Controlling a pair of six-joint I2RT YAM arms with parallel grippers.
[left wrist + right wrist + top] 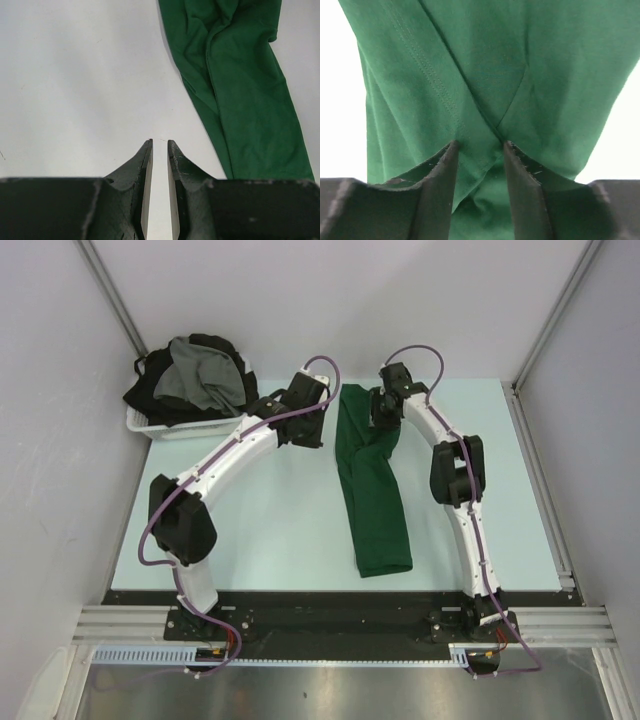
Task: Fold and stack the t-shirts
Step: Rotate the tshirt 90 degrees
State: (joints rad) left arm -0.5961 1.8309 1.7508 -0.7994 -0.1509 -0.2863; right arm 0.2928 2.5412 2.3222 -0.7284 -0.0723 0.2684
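Right gripper (480, 145) closes on shirt end

Its fingers are still closing around a bunched fold of the dark green t-shirt (375, 505), which lies as a long crumpled strip right of centre in the overhead view. The left gripper (160, 141), nearly closed and empty, hovers over bare table beside it. A clean fold likely needs the left gripper on a second corner, then both pulling the cloth flat.
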